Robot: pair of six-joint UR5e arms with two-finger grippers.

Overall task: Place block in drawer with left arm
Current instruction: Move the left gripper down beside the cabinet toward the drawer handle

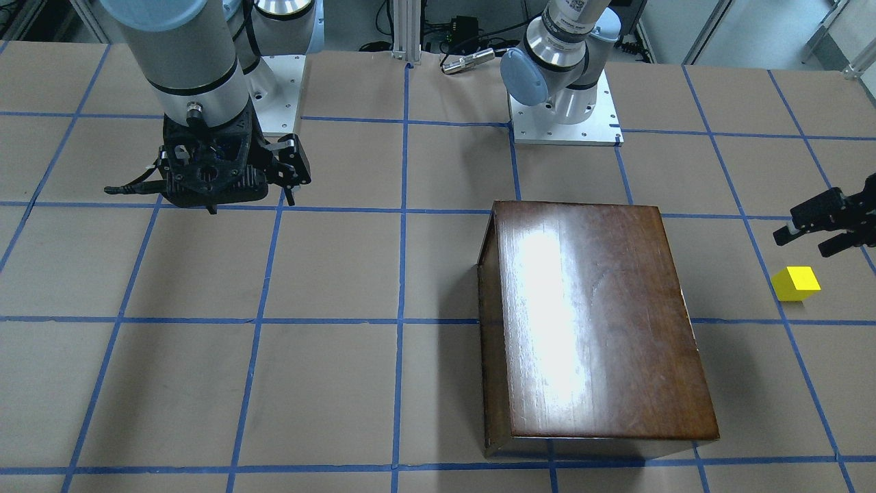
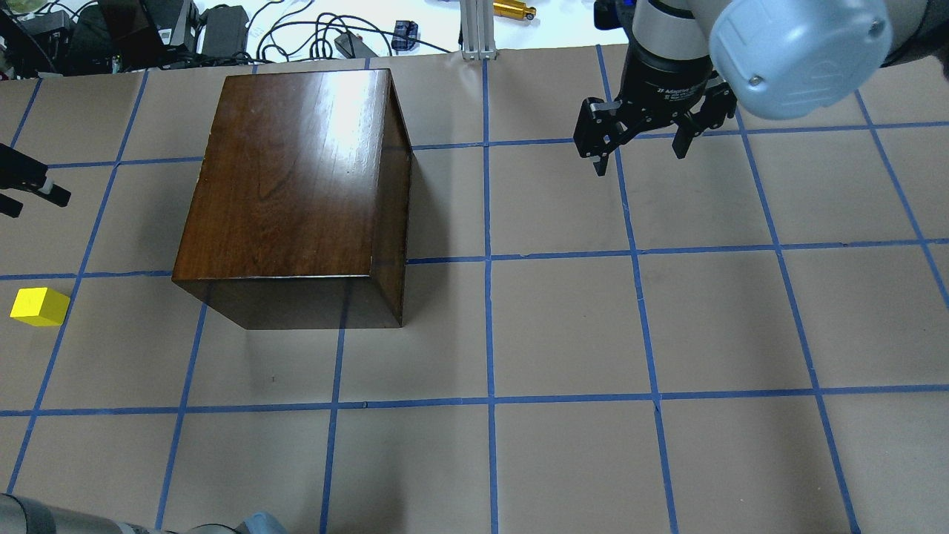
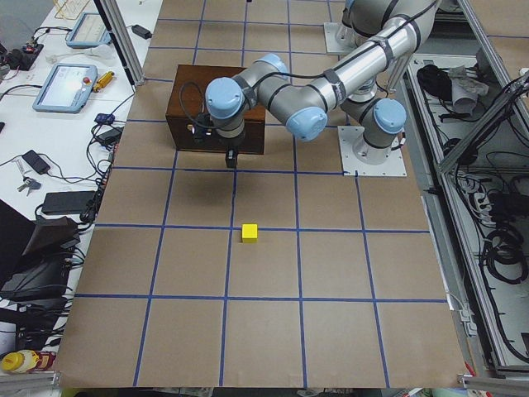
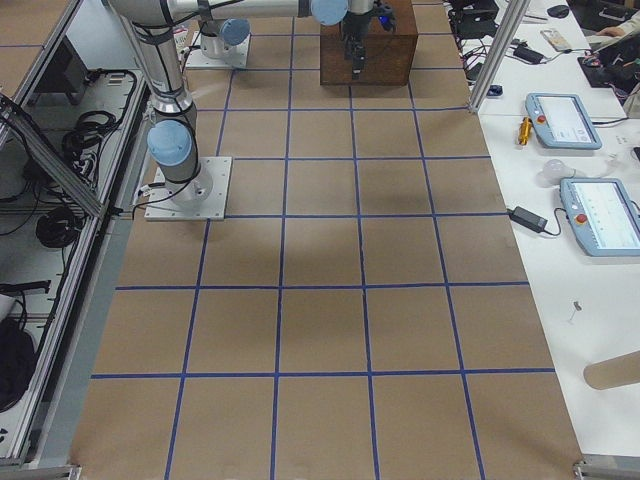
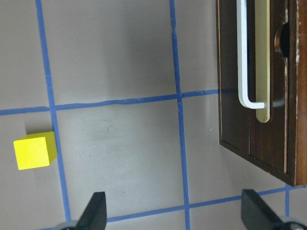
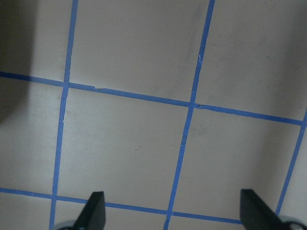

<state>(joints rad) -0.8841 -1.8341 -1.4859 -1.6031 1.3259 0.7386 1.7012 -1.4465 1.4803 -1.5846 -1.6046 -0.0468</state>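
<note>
The yellow block (image 1: 796, 283) lies on the paper-covered table beside the dark brown wooden box (image 1: 588, 322), on the robot's left. It also shows in the overhead view (image 2: 40, 306) and the left wrist view (image 5: 35, 150). The drawer front (image 5: 230, 72) with its white handle (image 5: 244, 62) sits flush in the box, shut. My left gripper (image 1: 807, 241) hangs open and empty above the table between block and box front; its fingers (image 5: 96, 211) show wide apart. My right gripper (image 2: 641, 144) is open and empty, far off on the other side of the box.
The table (image 2: 563, 334) is brown paper with a blue tape grid. Both arm base plates (image 1: 564, 127) stand at the robot's edge. Cables and power bricks (image 2: 222, 30) lie beyond the far edge. Tablets (image 4: 565, 120) lie on a side bench.
</note>
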